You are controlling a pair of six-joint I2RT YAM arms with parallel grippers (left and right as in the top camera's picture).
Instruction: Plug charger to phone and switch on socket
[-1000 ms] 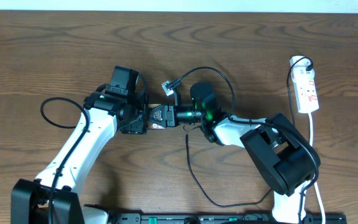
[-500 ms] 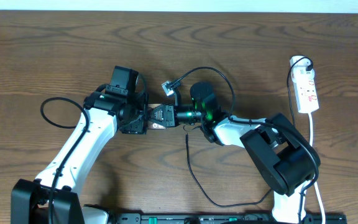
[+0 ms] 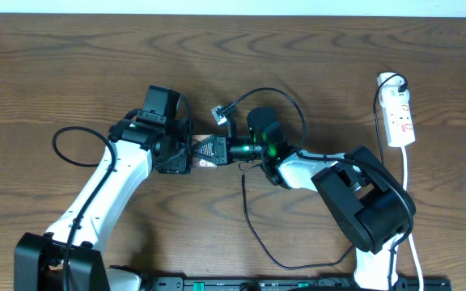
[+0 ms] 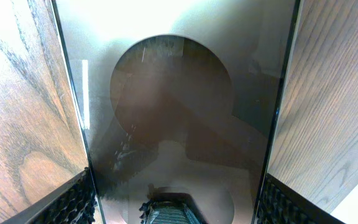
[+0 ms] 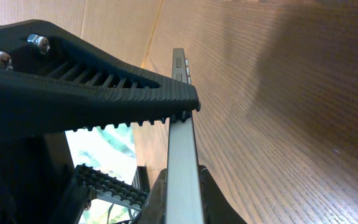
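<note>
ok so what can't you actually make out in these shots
phone port: overhead, left tool and right tool cover the phone; wrist views show only face and side edge
socket switches: overhead, too small to read on or off
charger cable: overhead, right arm hides its middle stretch

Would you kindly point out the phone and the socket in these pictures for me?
phone (image 4: pixel 179 124): left wrist view, middle of its glossy face.
socket (image 3: pixel 400 121): overhead view, middle of the white strip body.
</note>
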